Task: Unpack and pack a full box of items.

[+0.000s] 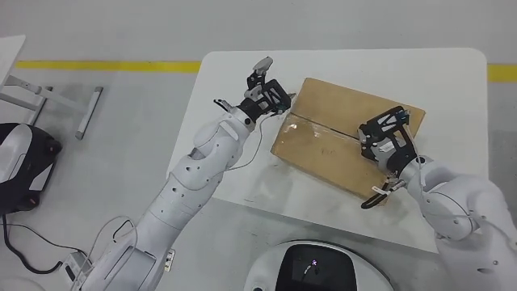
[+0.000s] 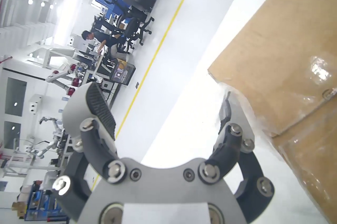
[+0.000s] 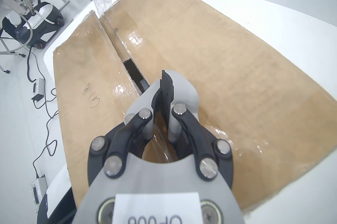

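The white desk point(image 1: 347, 65) spans the centre and right of the top view. On it, right of centre, lies the cardboard box point(image 1: 323, 149). Its flaps are down, and glossy clear tape point(image 3: 134, 38) runs along the seam, which is parted partway into a dark gap point(image 3: 130, 65). The left end effector point(image 2: 159, 94) sits at the box's left end, just above the frame's centre. Its fingers are spread wide, and one finger point(image 2: 226, 110) rests against loose tape at the box's corner. The right end effector point(image 3: 166, 88) hovers over the seam near the box's right end, fingers pressed together.
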